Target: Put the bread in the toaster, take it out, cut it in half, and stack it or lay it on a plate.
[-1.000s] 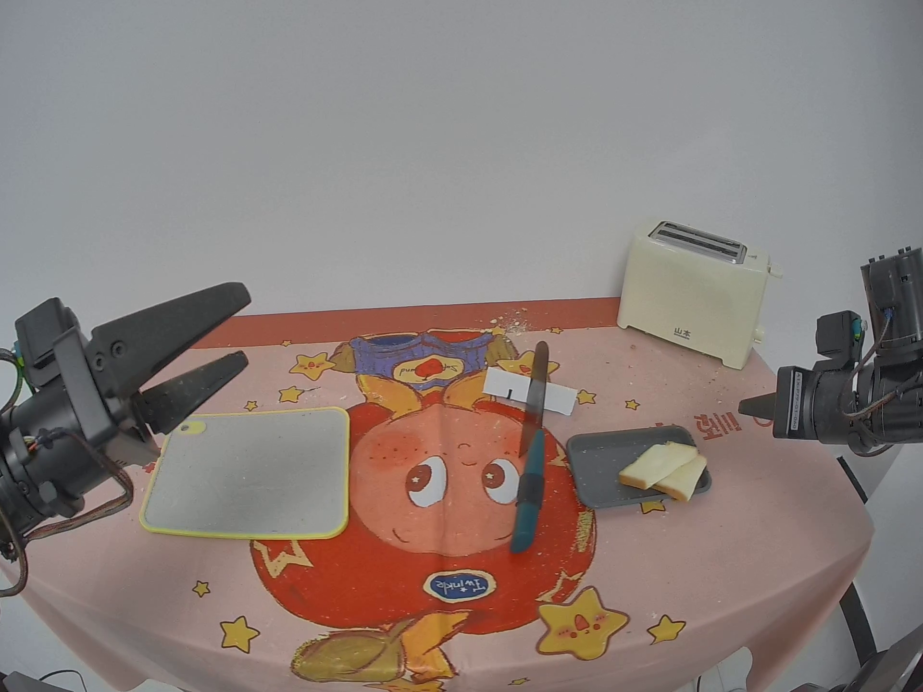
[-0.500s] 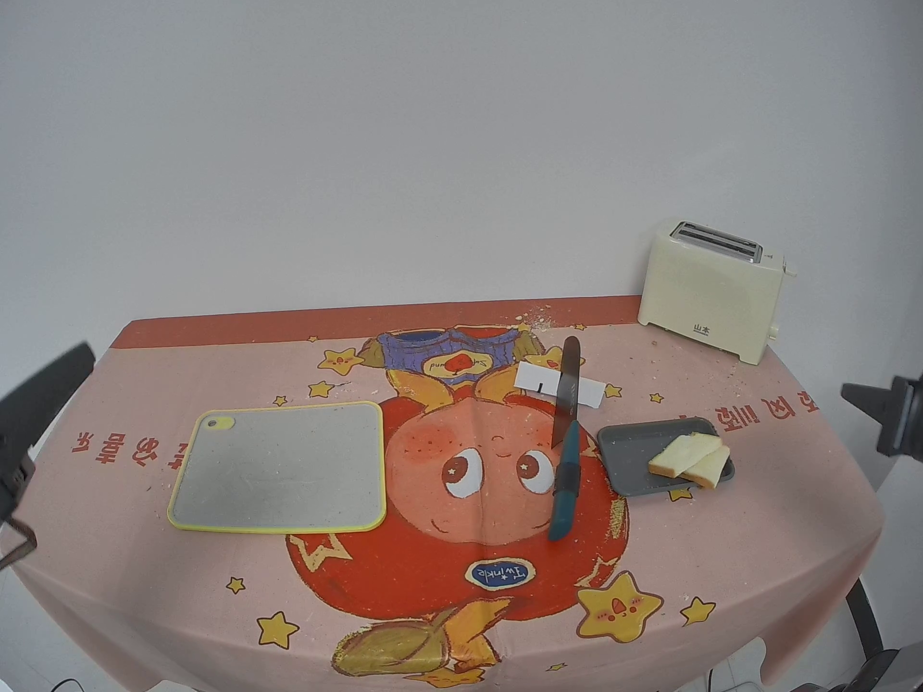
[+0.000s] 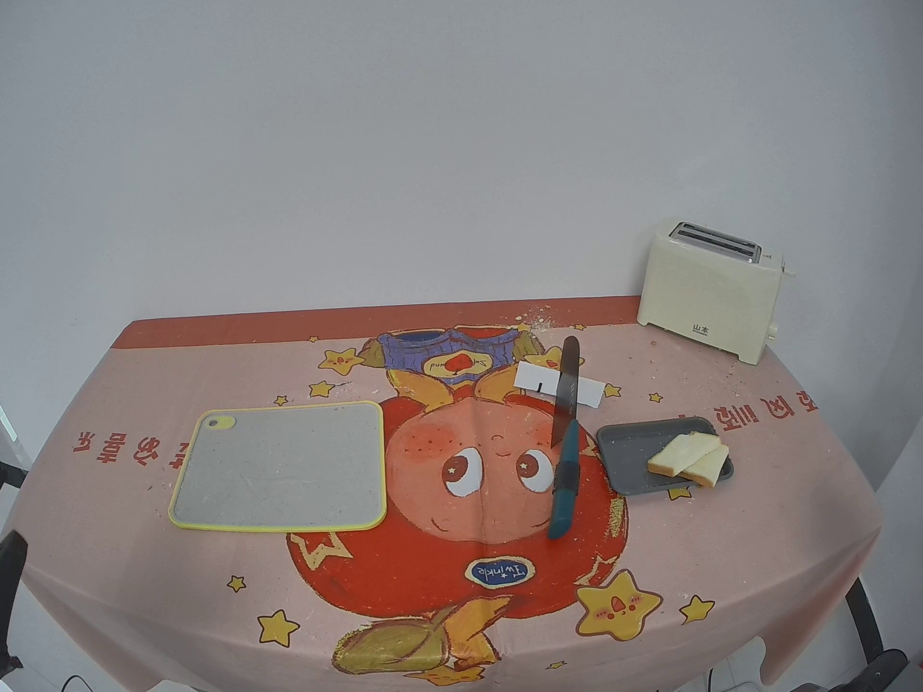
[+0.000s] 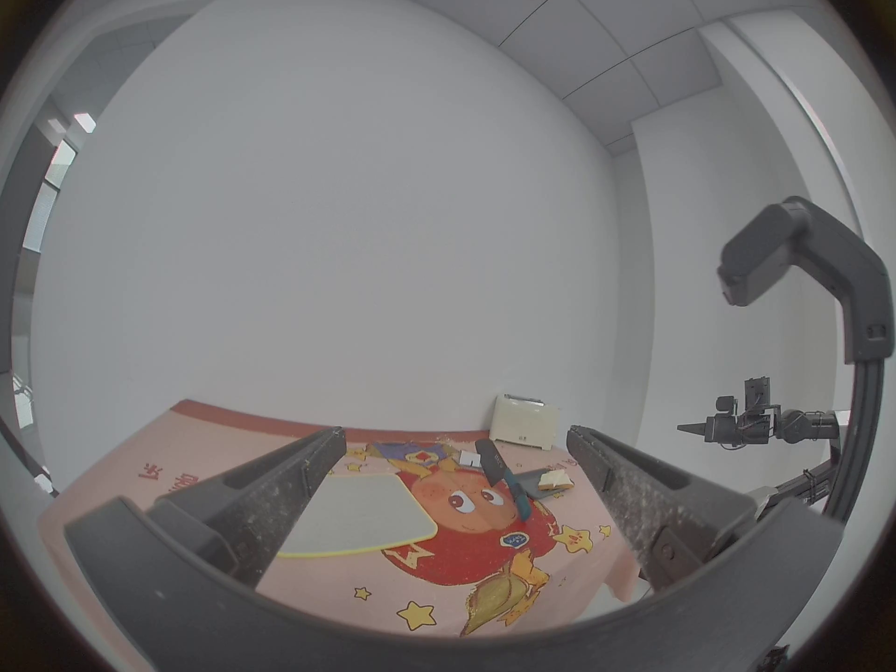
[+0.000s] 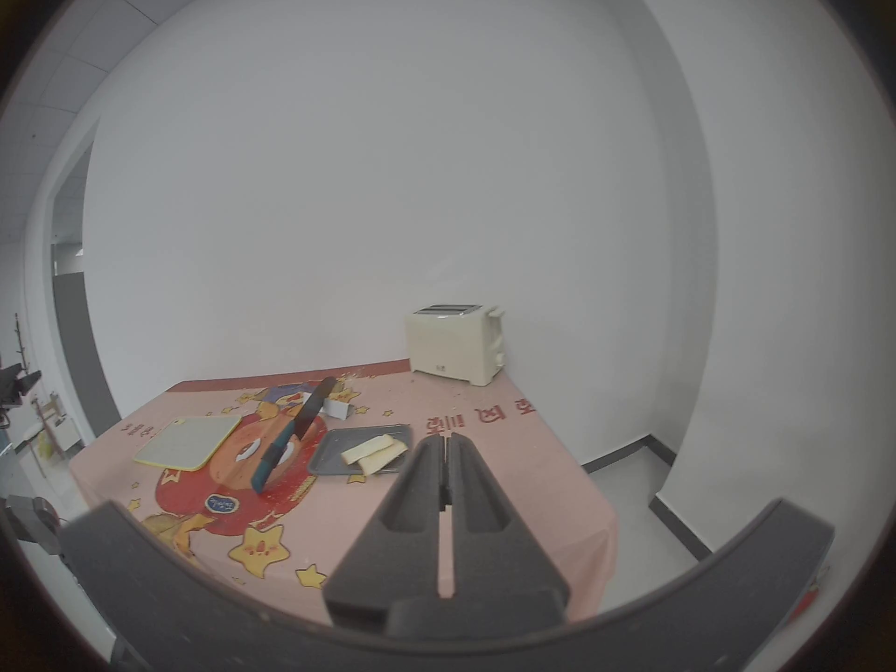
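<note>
While left gripper jaws gape wide, right gripper jaws touch.

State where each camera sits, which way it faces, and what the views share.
Head view: on the robot's head, looking forward and down at the table with cutting board, knife, bread on the plate, and toaster.
Left wrist view: off the table's left front, facing across it toward the toaster, framed by the open left pincer.
Right wrist view: off the table's right front, facing across it, with the shut right pincer in front.
Shared: all three show knife, toaster and bread.
</note>
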You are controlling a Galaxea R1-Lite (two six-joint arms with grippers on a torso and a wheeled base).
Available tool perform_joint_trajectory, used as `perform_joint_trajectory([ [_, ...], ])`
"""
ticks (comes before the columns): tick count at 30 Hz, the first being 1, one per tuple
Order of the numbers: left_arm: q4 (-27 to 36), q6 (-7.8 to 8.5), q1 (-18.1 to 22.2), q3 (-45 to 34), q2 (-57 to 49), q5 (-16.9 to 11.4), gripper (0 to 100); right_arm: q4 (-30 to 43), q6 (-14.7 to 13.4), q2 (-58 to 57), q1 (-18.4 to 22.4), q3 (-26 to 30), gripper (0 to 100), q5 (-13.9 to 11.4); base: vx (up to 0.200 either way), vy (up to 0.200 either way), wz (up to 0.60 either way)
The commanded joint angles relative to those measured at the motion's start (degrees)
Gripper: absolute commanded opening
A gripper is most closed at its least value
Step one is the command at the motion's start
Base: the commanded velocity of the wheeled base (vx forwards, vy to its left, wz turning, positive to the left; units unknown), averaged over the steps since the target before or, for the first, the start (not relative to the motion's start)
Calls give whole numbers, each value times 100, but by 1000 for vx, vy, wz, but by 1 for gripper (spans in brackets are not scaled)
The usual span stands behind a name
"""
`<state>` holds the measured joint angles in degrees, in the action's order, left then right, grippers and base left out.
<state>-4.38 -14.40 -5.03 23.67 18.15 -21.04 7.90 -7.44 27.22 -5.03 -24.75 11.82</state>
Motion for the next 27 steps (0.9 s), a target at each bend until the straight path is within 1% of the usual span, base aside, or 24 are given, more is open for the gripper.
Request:
perform_joint_trajectory([
  [1,33,42,29,-232,-752,-14,100,-17,23,-551,161,137,0,-31,0,0,0],
  [2,25,51,29,-267,-760,-14,100,-34,32,-560,152,146,0,-93,0,0,0],
  [3,16,60,29,-276,-760,-40,100,-43,23,-613,152,146,0,-268,0,0,0],
  [4,7,77,11,-276,-769,-58,100,-52,23,-709,152,154,0,-515,0,0,0],
  [6,7,77,2,-267,-778,-58,100,-43,14,-780,161,163,0,-690,0,0,0],
  [7,16,77,2,-267,-778,-58,100,-8,14,-912,161,181,0,-892,0,0,0],
  [8,33,77,11,-302,-787,-49,100,-8,14,-1008,161,216,0,-919,0,0,0],
  [10,51,77,29,-399,-884,-49,100,-8,5,-1079,196,304,0,-884,0,0,0],
  [13,77,113,46,-838,-1253,-32,100,-34,41,-1342,442,594,0,-998,0,0,0],
  [14,33,200,46,-1014,-1270,-14,100,-34,76,-1465,486,699,0,-1051,0,0,0],
  [16,-55,473,46,-1251,-1270,-5,100,-34,146,-1606,556,849,0,-1165,0,0,0],
  [17,-116,561,46,-1322,-1270,-14,100,-43,146,-1659,591,893,0,-1200,0,0,0],
  [18,-186,614,46,-1383,-1270,-23,100,-43,146,-1703,618,919,0,-1235,0,0,0],
  [20,-265,657,46,-1515,-1270,-23,100,-43,146,-1747,627,963,0,-1323,0,0,0],
  [21,-309,772,46,-1647,-1270,-14,100,-52,146,-1755,618,1007,0,-1376,0,0,0],
  [22,-327,842,46,-1717,-1270,-14,100,-52,146,-1773,627,1042,0,-1402,0,0,0],
  [23,-441,1202,46,-1998,-1270,12,100,-52,155,-1843,627,1148,0,-1446,0,0,0],
  [24,-652,1607,55,-2323,-1270,-5,100,-52,172,-1949,618,1253,0,-1499,0,0,0],
  [25,-591,2090,55,-2367,-1270,-23,100,-52,243,-2107,618,1376,0,-1569,0,0,0],
  [26,-424,2494,55,-2367,-1270,-32,100,-52,374,-2318,618,1543,0,-1692,0,0,0],
  [27,-353,2758,64,-2350,-1270,-14,100,-69,568,-2590,583,1754,0,-1815,0,0,0],
])
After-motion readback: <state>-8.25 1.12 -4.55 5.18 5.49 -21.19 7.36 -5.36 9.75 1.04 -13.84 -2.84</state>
